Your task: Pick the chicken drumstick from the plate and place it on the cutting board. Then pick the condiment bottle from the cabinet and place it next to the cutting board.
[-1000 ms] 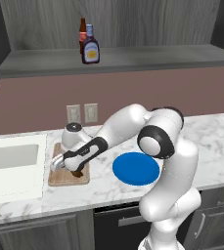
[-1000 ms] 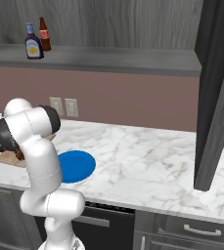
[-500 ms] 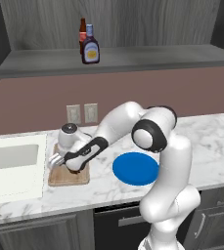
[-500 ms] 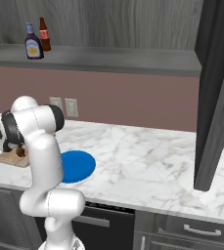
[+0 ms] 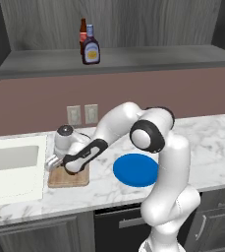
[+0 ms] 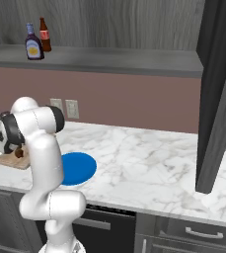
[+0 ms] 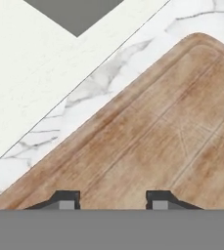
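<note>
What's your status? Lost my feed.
Claw open, low over cutting board. Chicken drumstick on the board. Condiment bottle on cabinet. Nothing in the way.

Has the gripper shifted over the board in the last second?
Yes. In the left base view the gripper has slid left along the board, from its middle toward the sink-side edge.

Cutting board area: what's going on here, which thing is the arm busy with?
The arm reaches low over the cutting board beside the sink, its gripper open with nothing between the fingertips. A small brown shape on the board by the hand looks like the chicken drumstick. The blue plate is bare. The condiment bottle stands on the cabinet shelf, not yet picked.
</note>
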